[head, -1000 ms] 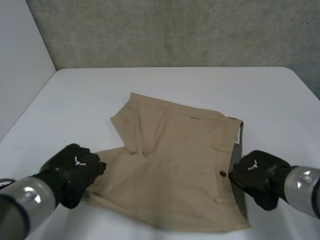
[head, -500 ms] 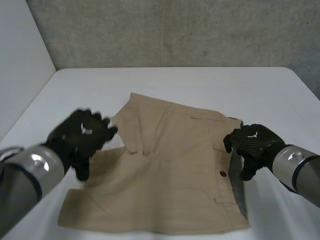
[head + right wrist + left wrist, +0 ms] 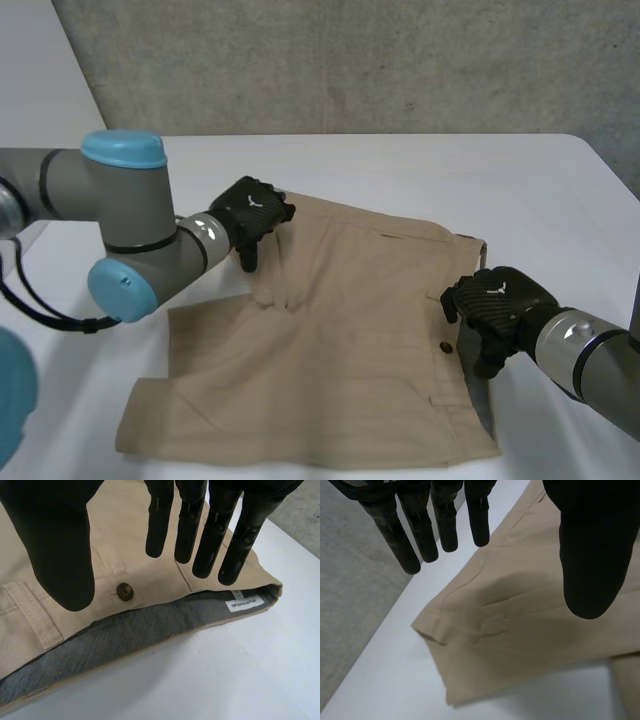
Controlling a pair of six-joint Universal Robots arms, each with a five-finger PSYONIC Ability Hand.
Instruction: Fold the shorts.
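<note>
Head view: the tan shorts point(image 3: 350, 340) lie flat on the white table point(image 3: 400, 165), toward its near edge; their long axis runs across the table from side to side, with the waistband point(image 3: 478, 290) at the robot's right and the legs pointing to its left; the near leg lies spread flat, while the far leg is creased where the two meet; the left hand point(image 3: 252, 215) hovers over the far leg's hem, its arm point(image 3: 125, 215) bent in from the left; the right hand point(image 3: 497, 305) is over the waistband, just beside the button point(image 3: 445, 347). In the left wrist view the fingers point(image 3: 445, 525) are straight and stand wide of the thumb point(image 3: 590, 555), holding nothing; the hem corner point(image 3: 432, 630) lies on the table below the fingertips. In the right wrist view that hand's fingers are likewise straight, spread wide of its thumb and empty, above the waistband; the grey lining point(image 3: 125, 635) shows at the open waist, with a white label point(image 3: 245, 602) on it.
</note>
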